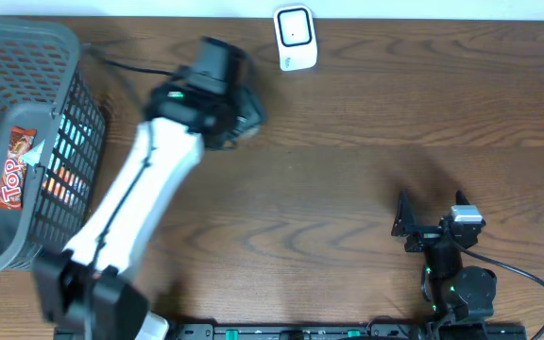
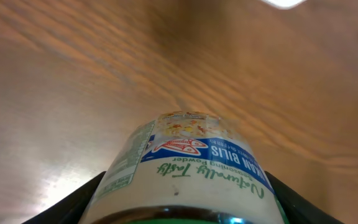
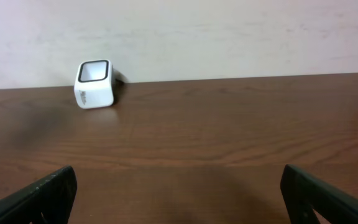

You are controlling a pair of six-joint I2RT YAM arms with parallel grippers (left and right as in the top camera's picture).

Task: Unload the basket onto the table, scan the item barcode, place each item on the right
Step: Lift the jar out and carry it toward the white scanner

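Overhead: my left hand (image 1: 239,118), near the small white box scanner (image 1: 295,38) at the tabletop's far edge. Left wrist: it clamps a pale labelled green-lidded jar (image 2: 185,174); scan not yet done, I judge. Right wrist: right hand (image 3: 176,186) apart, empty.

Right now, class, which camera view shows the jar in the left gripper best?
Left wrist: the jar fills the lower frame, and its label is largely legible. In the overhead view, the left gripper hides almost all of it. The right wrist view shows none of it.

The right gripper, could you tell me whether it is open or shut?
Open: the right gripper has its fingers wide apart, with nothing between them.
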